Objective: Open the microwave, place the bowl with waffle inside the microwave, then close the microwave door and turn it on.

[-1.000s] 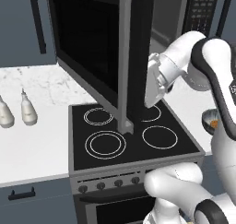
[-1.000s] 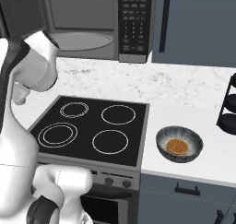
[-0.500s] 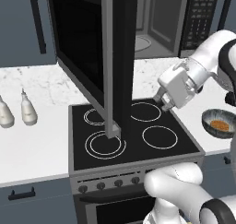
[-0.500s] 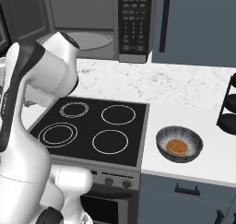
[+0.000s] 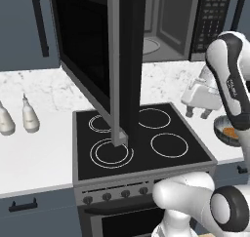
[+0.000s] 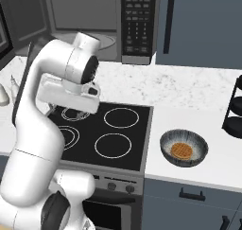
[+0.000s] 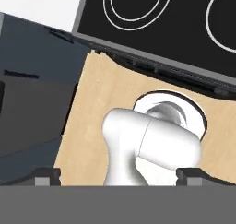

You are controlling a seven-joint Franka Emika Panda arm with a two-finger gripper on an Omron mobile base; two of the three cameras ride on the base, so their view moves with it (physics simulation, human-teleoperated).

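Both base views look forward and down from behind the arm, sharing the stove [image 5: 141,138] and microwave [image 6: 137,23]; the hand view looks down at the floor [image 7: 92,103].

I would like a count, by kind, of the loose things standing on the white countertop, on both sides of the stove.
Small pale rounded shaker bottles: 2
Round grey bowl holding an orange-brown waffle piece: 1
Black tiered rack at the countertop's right edge: 1
Total: 4
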